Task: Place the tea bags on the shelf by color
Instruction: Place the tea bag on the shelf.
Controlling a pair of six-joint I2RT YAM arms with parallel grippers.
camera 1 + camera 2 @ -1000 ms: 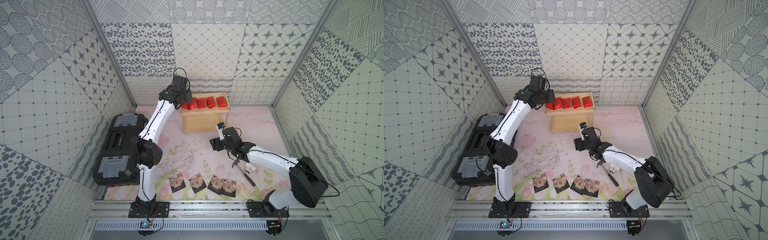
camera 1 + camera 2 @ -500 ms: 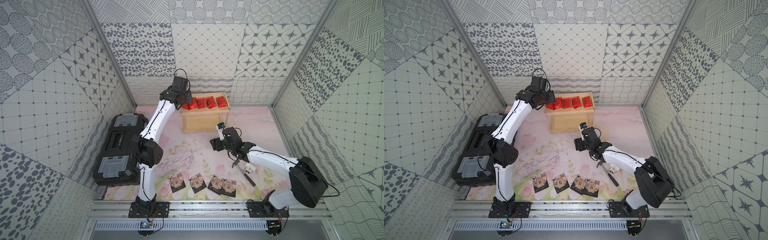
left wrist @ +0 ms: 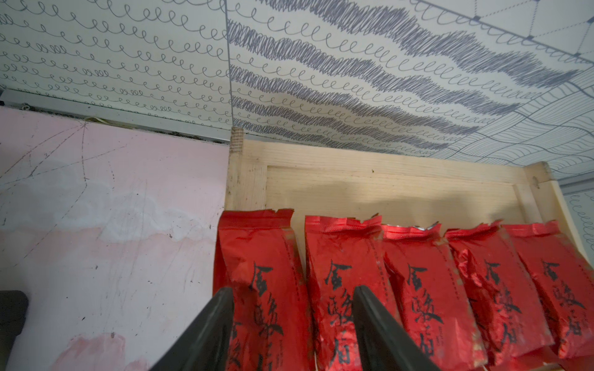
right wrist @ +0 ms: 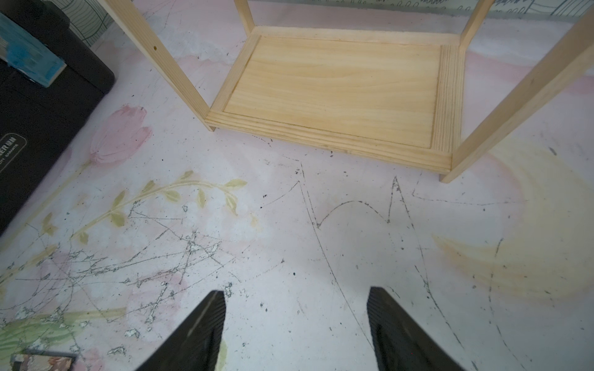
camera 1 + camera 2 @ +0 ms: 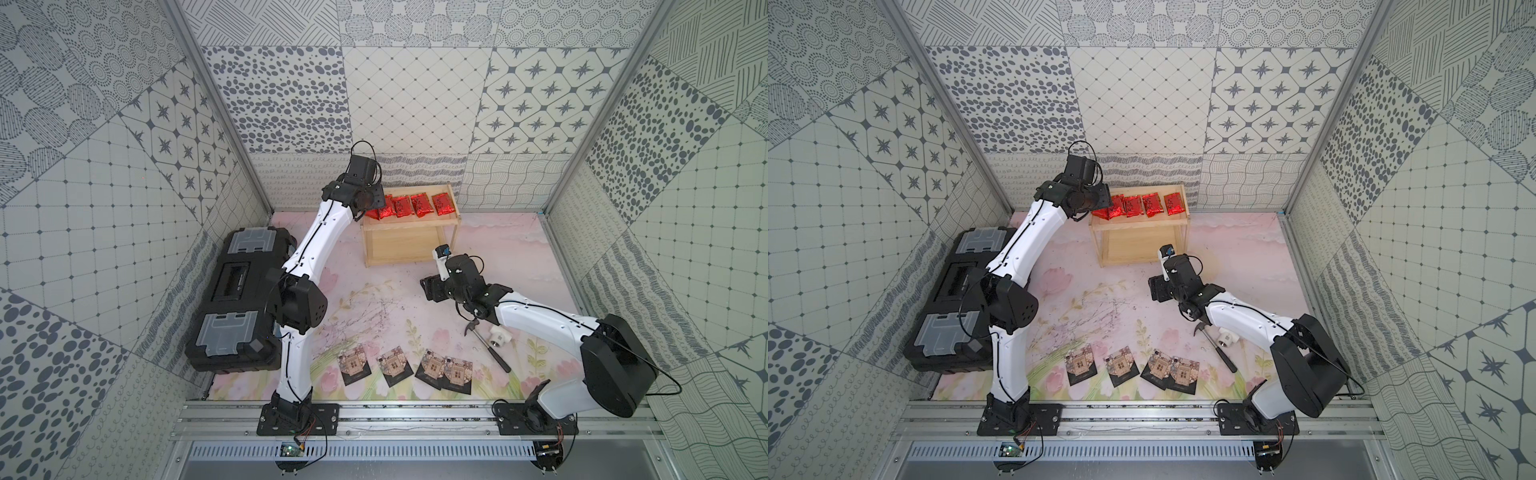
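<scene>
five red packets (image 3: 421,289) on shelf (image 3: 385,180), left fingers (image 3: 209,331) spread; four dark sachets (image 5: 393,365) on table (image 5: 374,299); right fingers (image 4: 199,334) spread.

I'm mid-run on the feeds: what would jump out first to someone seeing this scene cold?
The row of five red packets on the top tier of the wooden shelf stands out most, with the left claw open over the end one. Next, four dark sachets lie along the near edge of the table, and a big black toolbox sits beside the left arm.
</scene>
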